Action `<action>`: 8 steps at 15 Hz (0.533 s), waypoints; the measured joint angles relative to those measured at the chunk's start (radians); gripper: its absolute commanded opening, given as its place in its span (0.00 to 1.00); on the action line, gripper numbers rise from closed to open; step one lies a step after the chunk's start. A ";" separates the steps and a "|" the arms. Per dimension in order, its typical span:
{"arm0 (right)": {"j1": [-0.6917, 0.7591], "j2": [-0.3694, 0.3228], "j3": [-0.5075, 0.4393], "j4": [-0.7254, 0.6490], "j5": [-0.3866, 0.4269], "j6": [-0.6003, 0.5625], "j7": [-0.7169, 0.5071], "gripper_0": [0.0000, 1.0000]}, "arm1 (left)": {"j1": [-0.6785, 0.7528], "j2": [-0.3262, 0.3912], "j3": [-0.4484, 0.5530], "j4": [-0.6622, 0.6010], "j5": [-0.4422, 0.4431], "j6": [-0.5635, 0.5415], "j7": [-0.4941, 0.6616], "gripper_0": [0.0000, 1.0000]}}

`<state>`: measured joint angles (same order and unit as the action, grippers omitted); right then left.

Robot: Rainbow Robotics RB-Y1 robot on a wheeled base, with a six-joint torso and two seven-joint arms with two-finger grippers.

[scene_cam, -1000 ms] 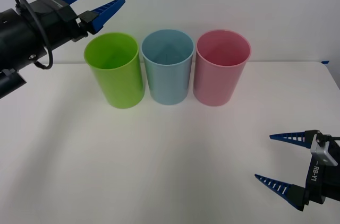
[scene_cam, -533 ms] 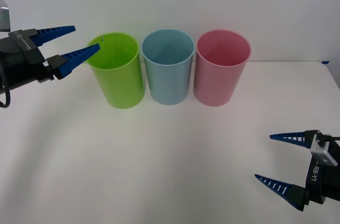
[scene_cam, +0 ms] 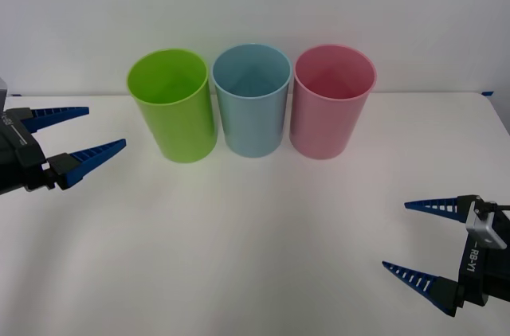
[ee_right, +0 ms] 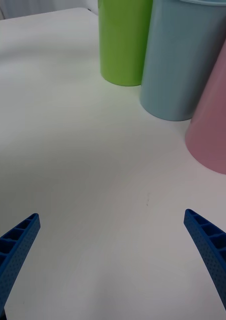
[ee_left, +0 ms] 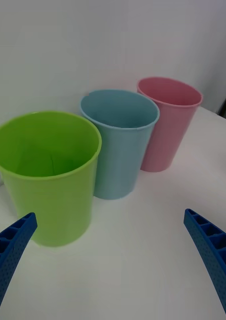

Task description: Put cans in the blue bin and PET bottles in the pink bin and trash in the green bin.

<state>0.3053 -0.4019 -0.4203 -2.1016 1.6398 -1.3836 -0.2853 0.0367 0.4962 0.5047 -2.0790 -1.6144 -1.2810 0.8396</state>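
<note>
Along the back of the white table (scene_cam: 255, 248) stand my three bins in a row, rims nearly touching: the green bin (scene_cam: 173, 105) on my left, the blue bin (scene_cam: 253, 100) in the middle, the pink bin (scene_cam: 330, 102) on my right. All three are upright. Looking into them from the front and from my left wrist, I can make out no contents for certain; the bottoms are too shadowed to tell.

My left end effector (scene_cam: 74, 138) has pulled back. A second ago it was raised high beside the green bin's rim; half a second ago it was lower and just beside that rim; now it hangs low at my left, well apart from the bin, fingers spread and holding nothing. My right end effector (scene_cam: 425, 245) has not moved: it rests low at my near right, fingers spread wide, also holding nothing.

I judge this retreat to be the close of a drop into the green bin. No can, bottle or scrap lies on the table, so sorting looks finished, or nearly so.
</note>
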 measured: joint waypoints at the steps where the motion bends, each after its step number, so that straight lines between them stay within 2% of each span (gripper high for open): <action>1: 0.000 0.000 0.000 0.000 0.000 0.000 0.000 1.00 | 0.026 -0.004 -0.004 -0.002 -0.005 0.000 -0.002 1.00; 8: 0.000 0.000 0.000 0.000 0.000 0.000 0.000 1.00 | 0.166 -0.072 -0.022 -0.070 -0.084 0.000 -0.012 1.00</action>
<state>0.3053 -0.4019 -0.4203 -2.1016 1.6398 -1.3836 -0.2853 0.2028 0.4241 0.4825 -2.1494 -1.6987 -1.2815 0.8272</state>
